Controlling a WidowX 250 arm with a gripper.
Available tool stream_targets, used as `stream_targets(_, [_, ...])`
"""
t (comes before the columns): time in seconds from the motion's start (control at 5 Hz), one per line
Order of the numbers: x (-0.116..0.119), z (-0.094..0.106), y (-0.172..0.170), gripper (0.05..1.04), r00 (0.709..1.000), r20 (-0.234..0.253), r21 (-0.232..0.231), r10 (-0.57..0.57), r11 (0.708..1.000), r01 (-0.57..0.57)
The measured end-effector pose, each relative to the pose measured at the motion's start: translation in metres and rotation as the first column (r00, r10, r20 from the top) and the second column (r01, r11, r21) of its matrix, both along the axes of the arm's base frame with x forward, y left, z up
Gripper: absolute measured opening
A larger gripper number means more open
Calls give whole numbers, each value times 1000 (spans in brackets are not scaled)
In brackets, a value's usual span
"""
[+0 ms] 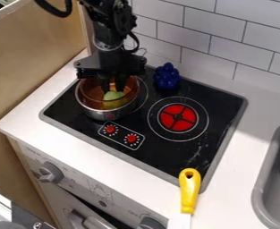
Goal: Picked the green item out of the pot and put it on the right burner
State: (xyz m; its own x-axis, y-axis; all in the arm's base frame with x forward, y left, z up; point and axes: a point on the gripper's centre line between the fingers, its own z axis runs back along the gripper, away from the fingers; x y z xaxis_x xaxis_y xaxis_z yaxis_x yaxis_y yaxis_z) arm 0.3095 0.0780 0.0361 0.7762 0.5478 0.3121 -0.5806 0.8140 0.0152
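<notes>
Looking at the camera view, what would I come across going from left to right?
Left oven knob, pot, knobbly blue object, yellow handle, grey sink.

We find no readable text. We record faint print, too blurred to read, on the white oven front (77,180) near its grey knobs (50,172), and white marks around two red knobs (132,138) on the stovetop (166,155).
</notes>
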Motion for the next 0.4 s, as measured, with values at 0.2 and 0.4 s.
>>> stream_targets(0.2, [2,2,-1,60,1000,1,-6,0,1000,0])
stream_targets(0.4, [1,2,0,63,1000,0,-5,14,1000,-14])
